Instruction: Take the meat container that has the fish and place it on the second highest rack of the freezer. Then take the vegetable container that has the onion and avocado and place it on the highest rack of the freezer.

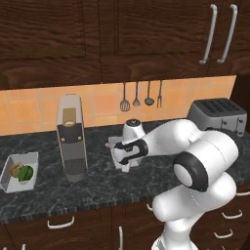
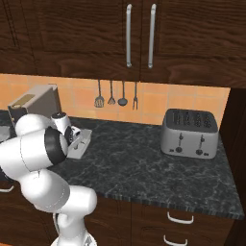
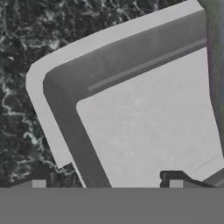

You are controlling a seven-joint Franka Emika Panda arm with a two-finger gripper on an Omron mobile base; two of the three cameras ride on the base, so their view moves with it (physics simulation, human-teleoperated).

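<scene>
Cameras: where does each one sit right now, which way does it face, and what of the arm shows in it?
Left base view: behind the arm's left, looking down at the counter; arm lower right, toaster far right.
Right base view: behind its right; arm lower left, same toaster centre-right.
Hand view: on the hand, close above a grey container; gripper straddles its wall.
Shared: both base views show the hanging utensils and coffee machine.

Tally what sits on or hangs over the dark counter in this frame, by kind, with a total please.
Containers: 2, the vegetable container holding the onion and avocado, and the tray under the gripper
Appliances: 2, coffee machine and toaster
Hanging utensils: 4
Total: 8
</scene>
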